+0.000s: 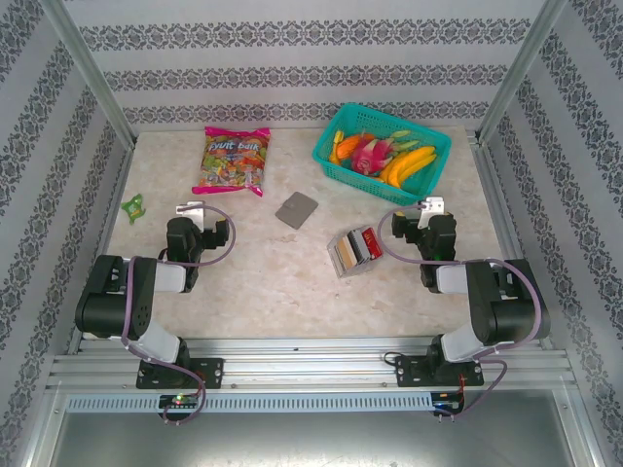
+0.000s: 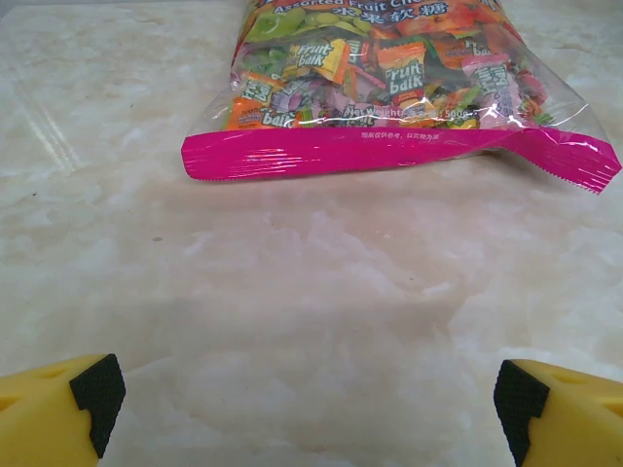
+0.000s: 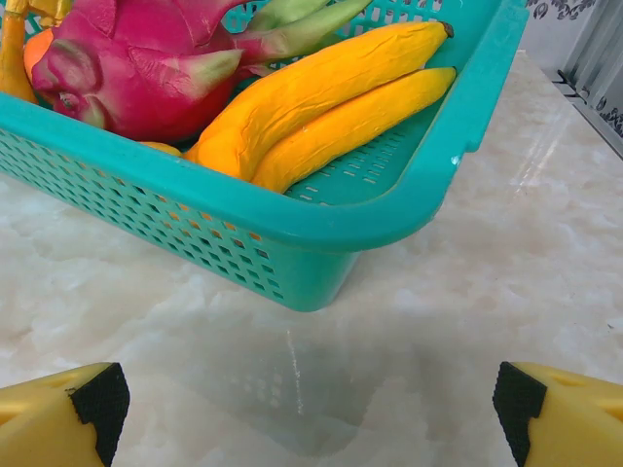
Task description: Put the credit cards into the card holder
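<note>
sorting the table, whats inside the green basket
Bananas, a pink dragon fruit and an orange fruit show in the basket; whatever lies beneath them is covered.

Teal basket (image 3: 321,229) sits on marble table (image 3: 467,321), near corner toward the cam. Inside: 2 yellow bananas (image 3: 321,83) side by side, touching, w/ a pink dragon fruit (image 3: 136,68) to their left. Orange bit (image 3: 44,49) at top-left edge, maybe a fruit, mostly cut off. Right gripper (image 3: 311,418) spread wide over bare table; 2 yellow fingers (image 3: 49,423) w/ black pads at btm corners.
</note>
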Robot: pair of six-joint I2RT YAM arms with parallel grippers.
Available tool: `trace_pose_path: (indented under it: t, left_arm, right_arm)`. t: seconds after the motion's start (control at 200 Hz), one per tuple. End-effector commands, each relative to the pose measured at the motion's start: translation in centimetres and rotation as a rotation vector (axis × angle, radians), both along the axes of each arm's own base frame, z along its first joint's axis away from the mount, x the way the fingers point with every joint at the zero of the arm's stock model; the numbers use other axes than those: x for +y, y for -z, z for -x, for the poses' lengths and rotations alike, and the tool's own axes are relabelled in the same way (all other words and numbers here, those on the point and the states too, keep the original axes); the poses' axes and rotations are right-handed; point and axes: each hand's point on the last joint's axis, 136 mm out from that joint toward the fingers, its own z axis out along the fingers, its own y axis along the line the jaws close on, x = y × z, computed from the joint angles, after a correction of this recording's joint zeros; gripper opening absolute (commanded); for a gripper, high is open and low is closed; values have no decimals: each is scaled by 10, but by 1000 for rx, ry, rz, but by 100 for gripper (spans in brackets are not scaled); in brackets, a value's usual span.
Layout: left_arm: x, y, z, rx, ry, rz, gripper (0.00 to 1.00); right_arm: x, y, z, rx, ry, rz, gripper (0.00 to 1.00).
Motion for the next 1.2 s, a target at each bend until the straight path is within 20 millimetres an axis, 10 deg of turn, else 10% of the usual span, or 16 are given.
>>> trace_pose_path:
  t: [0.0,0.62,0.904,1.194]
  left_arm:
    - [1,-8,-6,-16,13,-5,100]
    - [-6,-14,0,-58,53,-6,100]
    - [11,-68,22,45,-130,151,100]
    - [-95,-91,10,240,286,659,100]
  right_arm:
    - [1,-14,-6,-40,-14,-5,98]
    - [1,-18,-2,-66,-14,-3,98]
    - [11,-77,33,85,81,-260,98]
    - [146,-125,39,302,-400,-618,85]
